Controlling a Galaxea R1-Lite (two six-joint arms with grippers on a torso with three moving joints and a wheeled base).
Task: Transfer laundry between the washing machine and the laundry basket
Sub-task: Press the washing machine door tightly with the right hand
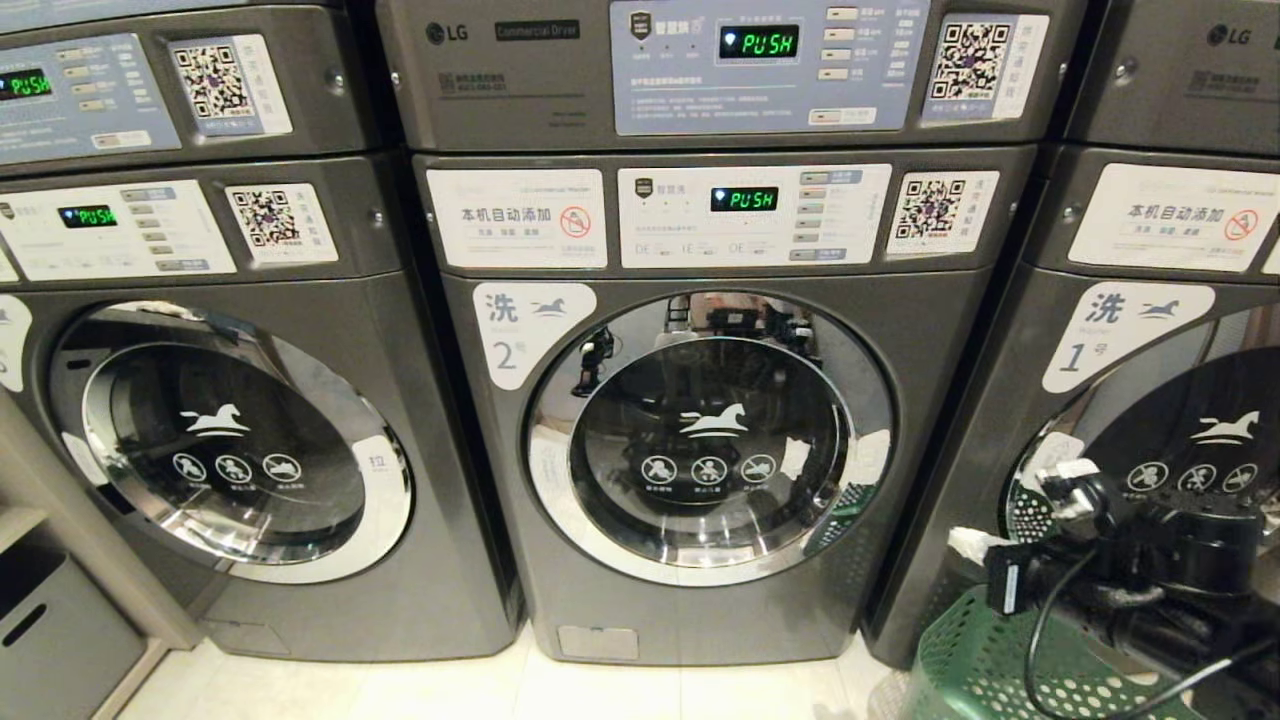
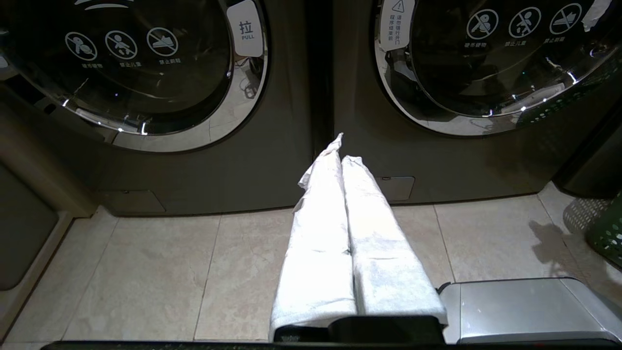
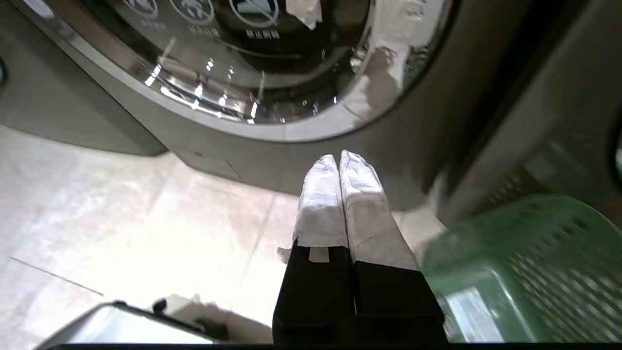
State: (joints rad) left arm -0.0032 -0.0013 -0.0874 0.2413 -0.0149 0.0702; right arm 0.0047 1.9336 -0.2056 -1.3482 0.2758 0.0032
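The washing machine (image 1: 700, 600) marked 2 stands straight ahead, its chrome-ringed round door (image 1: 710, 435) closed. It also shows in the left wrist view as the washing machine (image 2: 466, 155) and in the right wrist view as the washing machine (image 3: 272, 160). The green laundry basket (image 1: 985, 655) sits on the floor at its lower right, partly under my right arm. My right gripper (image 3: 339, 158) is shut and empty, pointing at the machine's lower front beside the basket (image 3: 525, 253). My left gripper (image 2: 342, 150) is shut and empty, low over the floor. No laundry is in view.
A like machine marked 1 (image 1: 1150, 400) stands to the right behind the basket, and another (image 1: 230, 440) to the left. Dryers (image 1: 720, 70) are stacked above. A grey bin (image 1: 50, 620) sits at far left. My grey base (image 2: 525, 306) lies on the tiled floor (image 2: 146, 272).
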